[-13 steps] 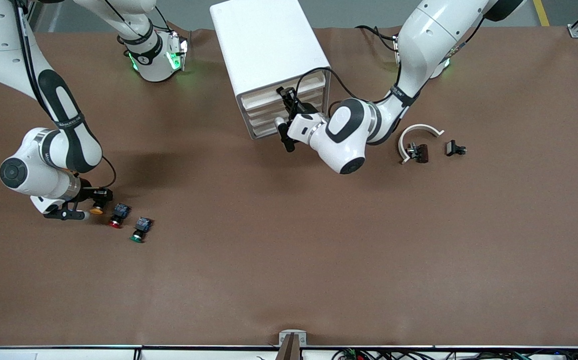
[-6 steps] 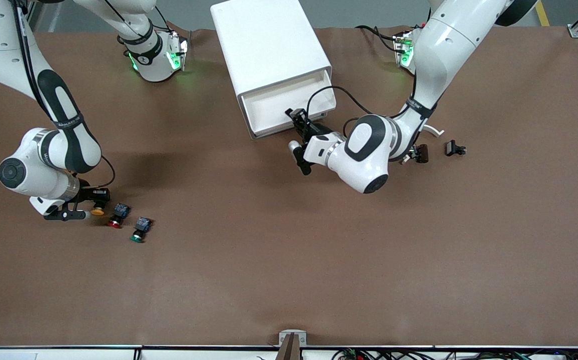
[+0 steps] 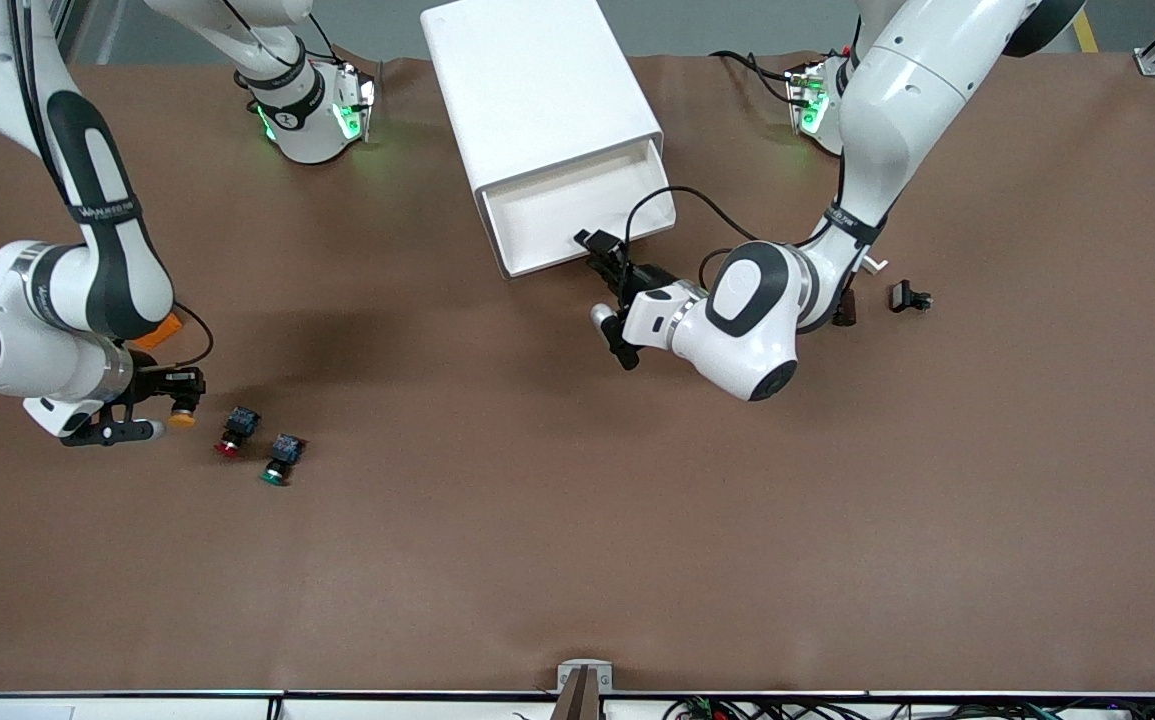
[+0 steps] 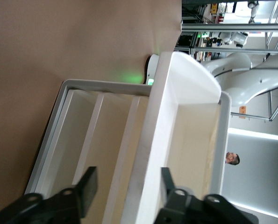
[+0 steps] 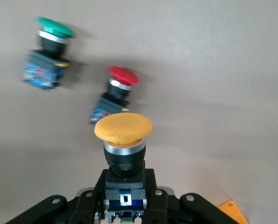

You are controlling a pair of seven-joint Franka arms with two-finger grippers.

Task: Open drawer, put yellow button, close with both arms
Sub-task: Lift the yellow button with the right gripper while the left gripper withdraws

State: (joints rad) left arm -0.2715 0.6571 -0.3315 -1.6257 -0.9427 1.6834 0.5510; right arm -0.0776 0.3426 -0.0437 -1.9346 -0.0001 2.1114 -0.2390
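Top drawer [image 3: 577, 207] of the white cabinet [image 3: 535, 90] is pulled out, tray bare inside; the cabinet sits near the worktop's edge by the robot bases, about mid-table. Left gripper [image 3: 605, 262] is at the drawer's front lip, near its middle. In the left wrist view its fingers [image 4: 85, 191] stand apart on either side of the drawer front [image 4: 148, 154], not pinching it, so jaws are parted and holding nothing. Right gripper [image 3: 173, 392] is over the worktop [image 3: 577, 520] toward the right arm's end, clamped on the yellow button [image 3: 180, 417]: the right wrist view shows the blue-grey block [image 5: 124, 198] pinched between the fingers with the yellow cap [image 5: 123, 128] pointing outward. The button is off the surface. Red button [image 3: 234, 432] and green button [image 3: 279, 459] lie on the worktop just beside the held one, the green one nearer the front camera and a bit more toward mid-table; neither touches the gripper. An orange tag [image 3: 157, 330] peeks out beside the right arm's wrist. Toward the left arm's end, a small black part [image 3: 909, 297] lies on the worktop, well apart from the cabinet.
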